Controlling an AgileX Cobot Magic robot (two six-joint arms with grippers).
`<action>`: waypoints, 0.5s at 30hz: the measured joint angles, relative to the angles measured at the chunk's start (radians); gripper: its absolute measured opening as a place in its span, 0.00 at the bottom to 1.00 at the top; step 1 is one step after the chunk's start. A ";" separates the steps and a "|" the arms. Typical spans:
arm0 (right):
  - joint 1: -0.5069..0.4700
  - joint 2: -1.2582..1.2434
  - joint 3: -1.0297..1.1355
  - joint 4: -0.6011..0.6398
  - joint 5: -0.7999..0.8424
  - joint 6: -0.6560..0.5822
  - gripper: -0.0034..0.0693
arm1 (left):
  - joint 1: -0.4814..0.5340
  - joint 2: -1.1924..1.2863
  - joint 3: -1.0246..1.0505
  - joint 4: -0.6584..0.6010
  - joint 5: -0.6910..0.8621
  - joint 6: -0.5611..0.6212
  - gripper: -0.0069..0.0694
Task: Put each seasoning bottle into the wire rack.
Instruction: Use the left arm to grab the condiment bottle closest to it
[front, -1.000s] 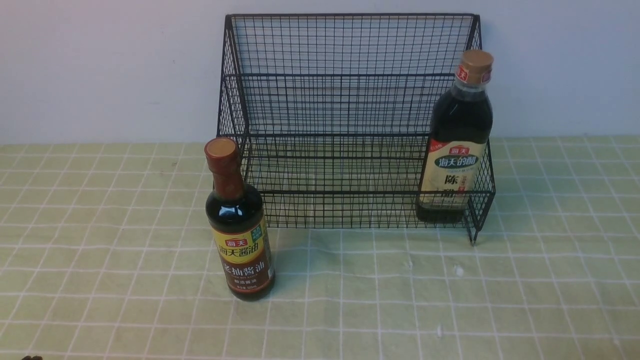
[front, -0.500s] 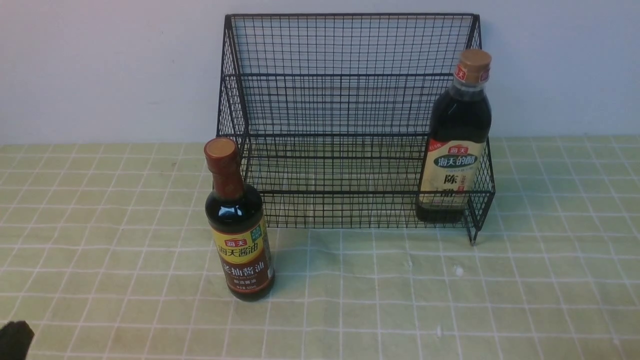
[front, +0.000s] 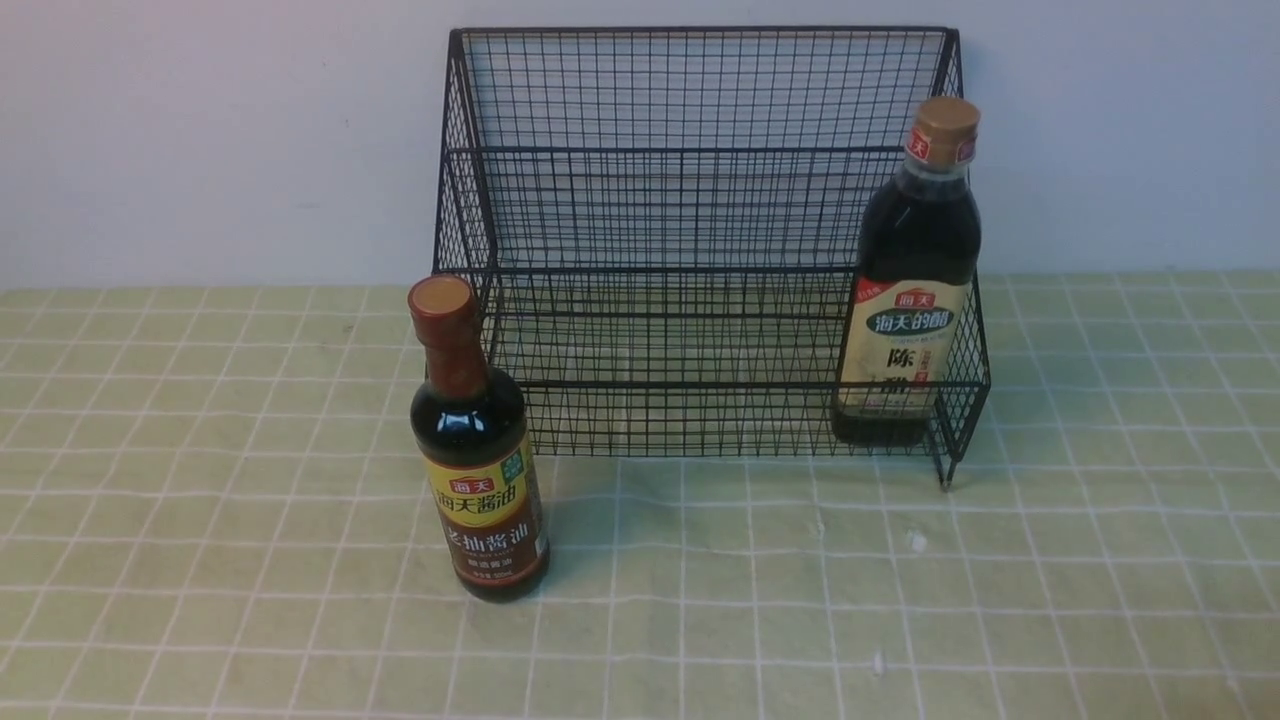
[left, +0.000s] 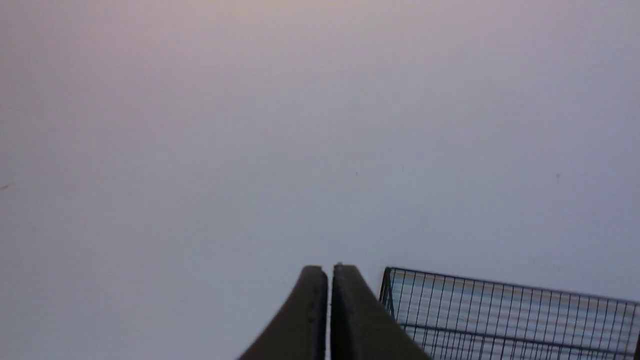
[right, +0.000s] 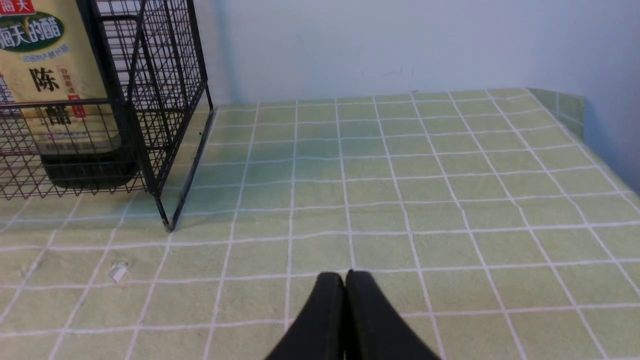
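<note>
The soy sauce bottle (front: 480, 480) stands left of the middle in the front view. It looks heavy, hard and slippery, so pinch its round body, under the neck. The left claw (left: 330, 275) and right claw (right: 345, 280) are pinched closed, empty.

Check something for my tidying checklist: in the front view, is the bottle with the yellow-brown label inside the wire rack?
No, the bottle stands on the table in front of the wire rack.
</note>
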 joint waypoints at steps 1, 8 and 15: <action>0.000 0.000 0.000 0.000 0.000 0.000 0.03 | 0.000 0.053 -0.037 0.051 0.018 -0.033 0.11; 0.000 0.000 0.001 0.000 -0.001 0.000 0.03 | 0.000 0.426 -0.227 0.434 -0.038 -0.358 0.28; 0.000 0.000 0.001 0.000 -0.001 0.000 0.03 | 0.000 0.712 -0.352 0.878 -0.270 -0.647 0.57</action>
